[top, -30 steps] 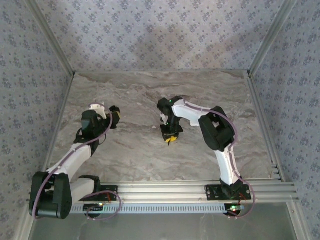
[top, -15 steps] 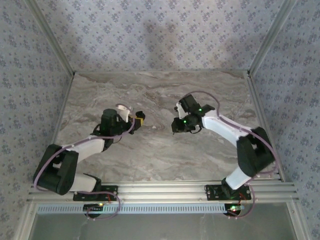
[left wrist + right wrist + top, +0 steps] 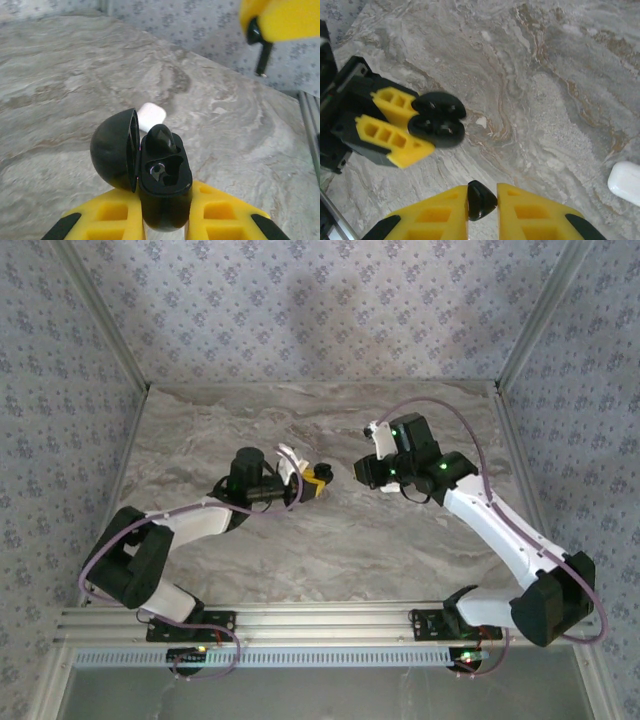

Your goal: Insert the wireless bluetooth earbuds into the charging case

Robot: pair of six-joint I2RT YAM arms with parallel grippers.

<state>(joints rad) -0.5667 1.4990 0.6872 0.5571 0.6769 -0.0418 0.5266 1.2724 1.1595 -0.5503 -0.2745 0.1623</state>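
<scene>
Now over the middle of the marble table [image 3: 200, 430], both arms stretched inward, tips facing each other, near but not touching.

Left gripper [image 3: 165, 200] clenched on the black charging case [image 3: 165, 187], one yellow finger [image 3: 112, 220] pressed to each side of its lower body. Case held off the table, lid [image 3: 114, 150] swung open to the left in the left wrist view and standing almost upright beside the body. Inside, one black earbud [image 3: 161, 141] seated in the far socket; near socket [image 3: 162, 172] bare.

Right gripper [image 3: 482, 194] closed tight on a second black earbud [image 3: 481, 201], rounded end poking out between the yellow fingertips in the right wrist view. Seen from the left wrist too, up in the top right corner, with a thin black stem hanging below the yellow finger. Placed beyond the open case and to its right in that view, clear of it, bud not yet in the socket. From the right wrist, open case and left fingers ahead and to the left, with bare marble between.

Farther off on the table, a small white rounded box [image 3: 626, 182], lying flat, apart from both grippers; just behind the black case in the left wrist view.

From the top camera, yellow of the left fingers plain, black case at their tips; buds too small to make out.
</scene>
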